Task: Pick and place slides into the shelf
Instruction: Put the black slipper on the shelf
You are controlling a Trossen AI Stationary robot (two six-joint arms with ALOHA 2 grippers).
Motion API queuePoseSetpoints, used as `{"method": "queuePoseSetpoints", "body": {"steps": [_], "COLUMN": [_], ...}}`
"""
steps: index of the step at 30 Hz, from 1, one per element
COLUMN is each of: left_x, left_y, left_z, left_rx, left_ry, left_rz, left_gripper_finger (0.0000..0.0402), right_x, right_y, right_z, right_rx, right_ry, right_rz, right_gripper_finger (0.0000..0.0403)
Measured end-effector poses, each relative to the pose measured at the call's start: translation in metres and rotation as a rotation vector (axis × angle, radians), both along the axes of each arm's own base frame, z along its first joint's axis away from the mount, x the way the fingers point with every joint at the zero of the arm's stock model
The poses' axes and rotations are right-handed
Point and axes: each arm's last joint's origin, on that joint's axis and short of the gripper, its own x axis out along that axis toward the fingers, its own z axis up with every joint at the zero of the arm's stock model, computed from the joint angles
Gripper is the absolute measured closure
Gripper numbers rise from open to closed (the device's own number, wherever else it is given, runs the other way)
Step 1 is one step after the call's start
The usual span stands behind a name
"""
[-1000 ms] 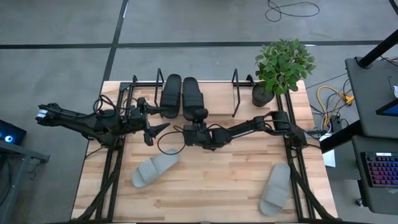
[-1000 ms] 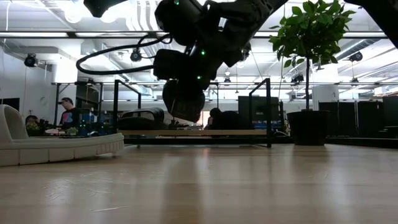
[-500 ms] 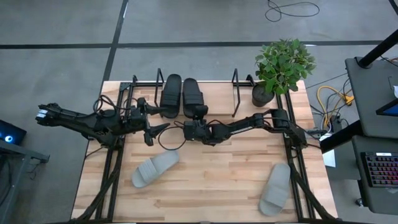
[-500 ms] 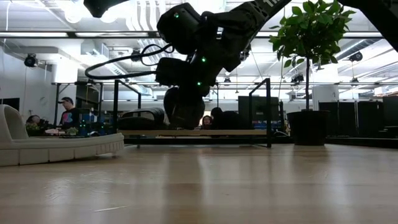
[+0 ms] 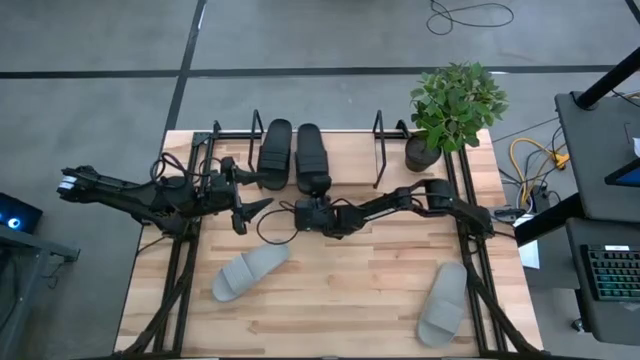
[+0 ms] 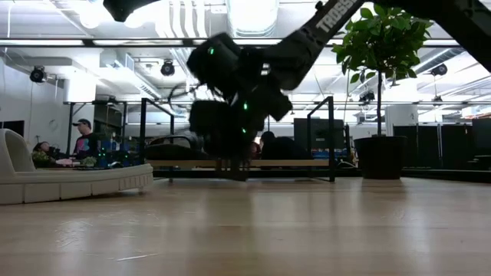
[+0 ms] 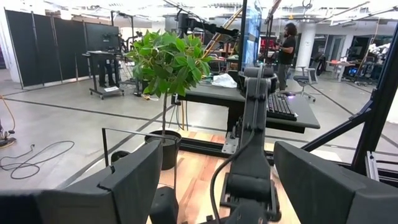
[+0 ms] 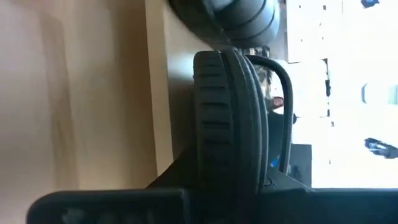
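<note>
Two dark slides (image 5: 292,153) on shelf (image 5: 380,150) | right pincer (image 5: 312,198) grips one | left pincer (image 5: 248,210) open

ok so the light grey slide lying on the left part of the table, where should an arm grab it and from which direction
Probably by its wide strap. The light grey slide lies flat and sole-down at a slant, away from the shelf, with clear table on all sides. A tool coming straight down could close across the raised strap; the flat sole offers little to pinch. The left tool waits nearest.

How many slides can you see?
4. Two dark slides sit side by side on the shelf: one on the left, one at the right end effector. Two light grey slides lie on the table: one front-left, one front-right.
</note>
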Motion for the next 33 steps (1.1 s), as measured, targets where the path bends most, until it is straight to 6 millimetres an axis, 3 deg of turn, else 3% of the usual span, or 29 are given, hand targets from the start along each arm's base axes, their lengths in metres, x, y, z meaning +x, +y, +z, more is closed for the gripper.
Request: {"method": "queuePoseSetpoints", "body": {"steps": [5,13,20,33], "left_x": [0.0,0.0,0.0,0.0], "left_y": [0.0,0.0,0.0,0.0], "left_z": [-0.001,-0.001,-0.001,-0.001], "left_rx": [0.002,0.002,0.002,0.002], "left_ry": [0.007,0.007,0.008,0.008], "left_rz": [0.0,0.0,0.0,0.0], "left_gripper_finger": [0.0109,0.0109,0.0109,0.0109], "right_x": [0.001,0.015,0.015,0.022], "right_y": [-0.001,-0.003,-0.006,-0.006], "right_z": [-0.002,0.017,0.021,-0.007], "right_rx": [0.0,0.027,-0.018,-0.002], "right_ry": [-0.031,-0.119,-0.098,-0.052], "right_rz": [-0.013,0.009,-0.029,-0.022], "right_gripper_finger": [0.0369,0.0369,0.0369,0.0369]}}
